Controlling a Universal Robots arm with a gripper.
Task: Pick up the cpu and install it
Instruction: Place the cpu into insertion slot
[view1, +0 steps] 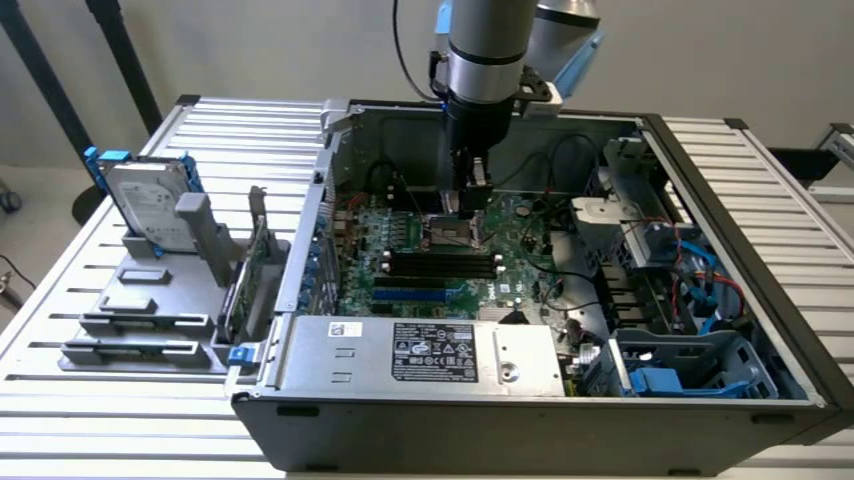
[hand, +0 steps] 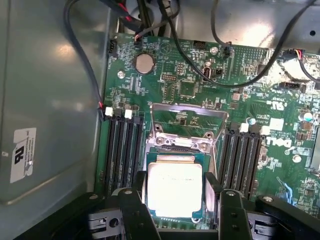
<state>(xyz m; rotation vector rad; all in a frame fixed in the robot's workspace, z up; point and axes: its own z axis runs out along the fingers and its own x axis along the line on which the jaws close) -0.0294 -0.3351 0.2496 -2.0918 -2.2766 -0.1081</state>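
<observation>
Open computer case (view1: 534, 420) lies on slatted tabletop (view1: 120, 425), motherboard (view1: 441, 272) facing up. Arm comes straight down into the case; hand (view1: 467, 205) is low over the socket (view1: 447, 236), near the middle of the board.

Wrist view: hand (hand: 176, 200) holds the cpu (hand: 175, 190), set about as wide as the chip. Dark fingers (hand: 212, 190) press against two opposite edges. Silver top faces up, green rim showing at the two free edges. The cpu sits square over the socket frame (hand: 180, 145); cannot tell whether it is seated or just above. Load plate (hand: 187, 117) stands tilted open at the socket's far edge. Banks of memory slots (hand: 122, 150) flank the socket on both sides. Coin battery (hand: 144, 63) lies toward the board's far edge.

Hard drive (view1: 147, 205) in a blue frame stands upright in a grey rack (view1: 147, 290) outside the case, on the exterior view's left.
</observation>
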